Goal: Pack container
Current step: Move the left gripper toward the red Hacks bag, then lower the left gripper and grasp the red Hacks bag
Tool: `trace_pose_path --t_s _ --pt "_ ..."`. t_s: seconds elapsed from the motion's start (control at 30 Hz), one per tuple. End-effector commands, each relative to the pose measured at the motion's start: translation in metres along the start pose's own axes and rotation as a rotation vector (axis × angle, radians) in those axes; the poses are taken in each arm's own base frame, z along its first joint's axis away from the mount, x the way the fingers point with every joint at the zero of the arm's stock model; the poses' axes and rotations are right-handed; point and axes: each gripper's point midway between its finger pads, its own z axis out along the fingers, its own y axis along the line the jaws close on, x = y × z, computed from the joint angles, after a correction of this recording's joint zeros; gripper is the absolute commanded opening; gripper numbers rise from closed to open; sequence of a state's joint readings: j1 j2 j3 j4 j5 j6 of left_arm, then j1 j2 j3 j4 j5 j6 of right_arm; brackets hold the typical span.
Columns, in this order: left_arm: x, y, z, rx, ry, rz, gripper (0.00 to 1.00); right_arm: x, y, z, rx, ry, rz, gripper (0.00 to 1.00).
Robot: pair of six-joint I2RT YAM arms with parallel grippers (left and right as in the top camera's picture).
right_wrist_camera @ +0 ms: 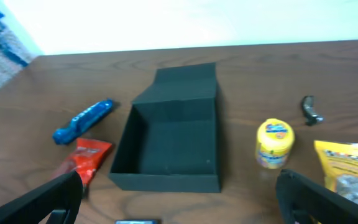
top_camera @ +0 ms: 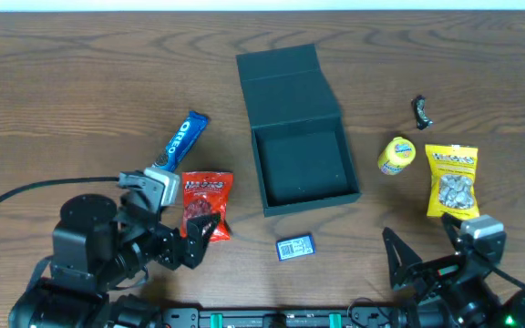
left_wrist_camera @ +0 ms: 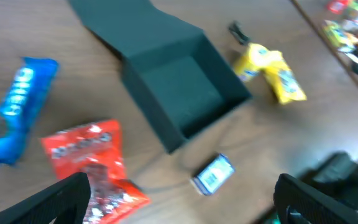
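Container [top_camera: 310,202]: at mid-desk [top_camera: 62,91], flap lid [top_camera: 285,82] thrown back, interior bare; packing is judged not yet begun. The left fingers [top_camera: 199,244], spread and holding nothing, hover at the red packet [top_camera: 208,196] left of the container. This is the likely first pick: descend, close, carry over the rim. The right fingers [top_camera: 422,255], likewise released, hang right of the container, near the yellow bag [top_camera: 451,178].

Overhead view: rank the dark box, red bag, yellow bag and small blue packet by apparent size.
1. Dark green-black square cardboard box: largest by far.
2. Red foil snack bag and yellow printed snack bag: these look alike in size, so I leave them unranked.
3. Small blue rectangular packet: smallest.
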State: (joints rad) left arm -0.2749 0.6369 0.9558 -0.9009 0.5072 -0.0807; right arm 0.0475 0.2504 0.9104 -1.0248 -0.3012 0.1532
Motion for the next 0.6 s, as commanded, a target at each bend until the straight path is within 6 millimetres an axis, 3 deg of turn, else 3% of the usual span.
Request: trace_pose_path --t_s 0.0,0.1,0.2,0.4,0.57 --pt "-0.004 -0.012 -0.001 0.067 0.004 -0.011 0.95 -0.001 0.009 0.000 -0.052 0.005 0.022 0.99" --pt "0.000 0.018 0.003 -0.098 0.018 -0.136 0.95 0.006 0.007 0.002 -0.043 0.049 0.038 0.99" --pt "0.019 0.050 0.008 -0.271 0.105 -0.277 0.95 0.019 -0.010 0.009 0.052 0.155 0.132 0.99" --pt "0.045 0.072 0.041 -0.340 0.330 -0.378 0.95 0.044 -0.052 0.021 0.328 0.507 0.233 0.99" --pt "0.065 0.094 0.073 -0.401 0.492 -0.430 0.95 0.059 -0.064 0.037 0.402 0.769 0.260 0.99"
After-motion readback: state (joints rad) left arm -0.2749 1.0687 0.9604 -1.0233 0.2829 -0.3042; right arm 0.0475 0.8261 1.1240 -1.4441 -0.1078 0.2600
